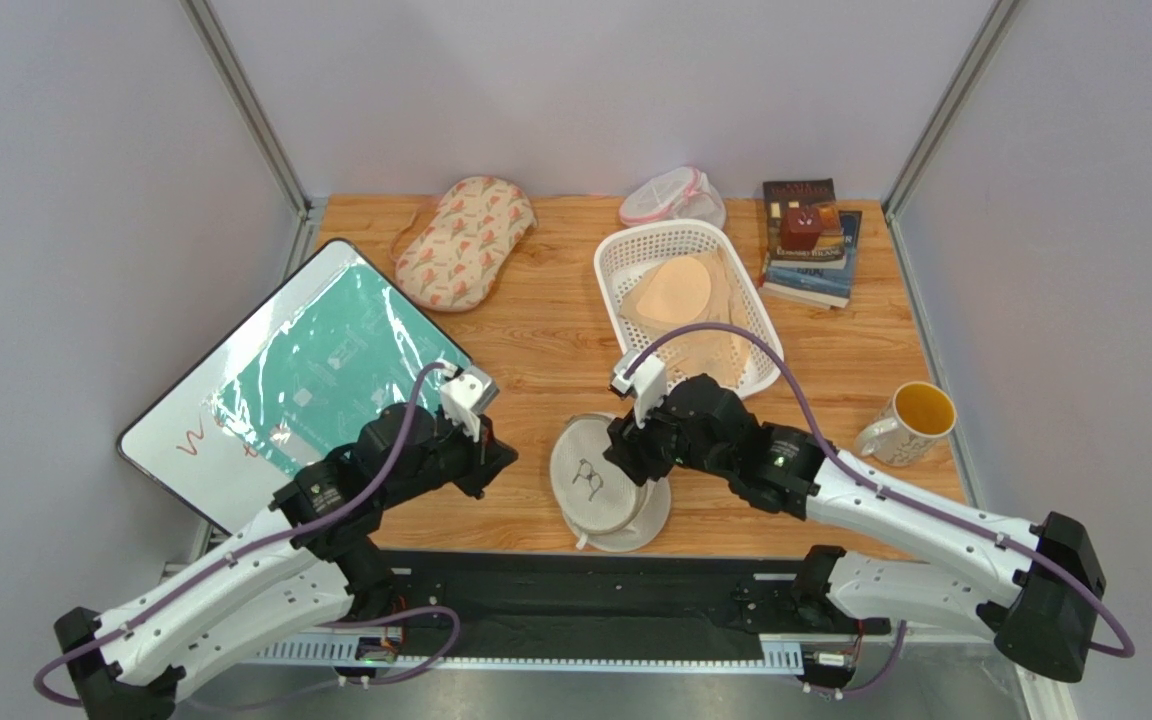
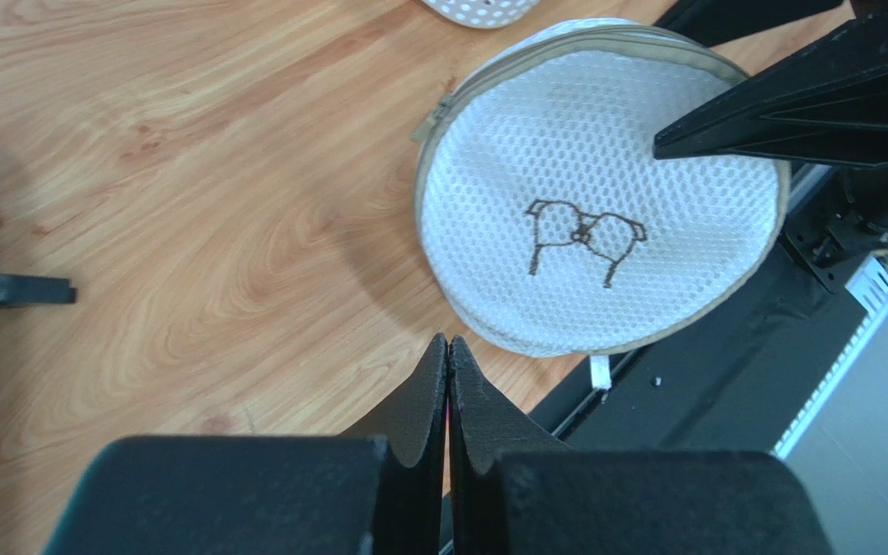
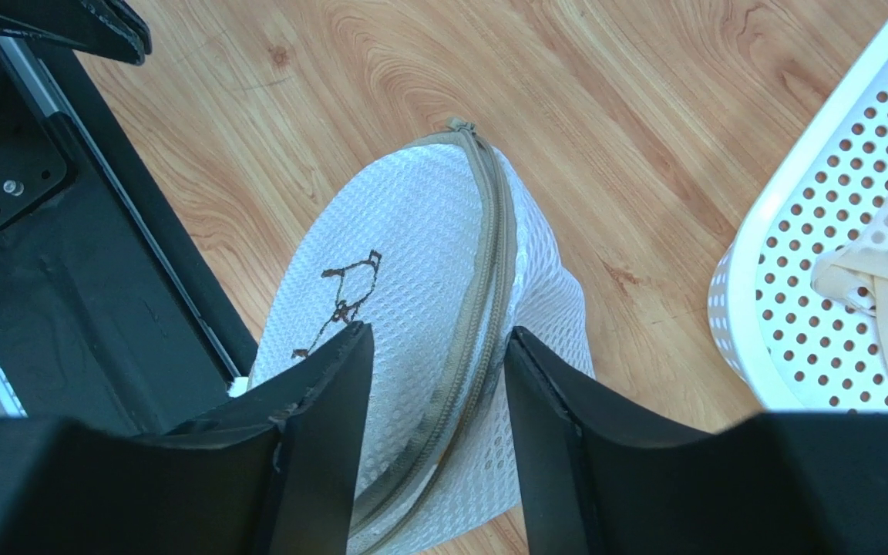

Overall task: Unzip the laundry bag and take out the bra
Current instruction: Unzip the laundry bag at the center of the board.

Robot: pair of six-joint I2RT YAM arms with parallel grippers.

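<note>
Laundry bag [image 2: 599,185], zipped, at worktop [image 1: 537,345] near edge; right hand [image 3: 437,339] part-spread astride its rim; left hand [image 2: 448,347] closed, just beside it.

Bare table [image 1: 537,345] beyond laundry bag [image 1: 585,477]; basket [image 1: 669,228] crowds right.

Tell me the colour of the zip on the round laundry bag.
Khaki tan. The zip shows best in the right wrist view.
</note>
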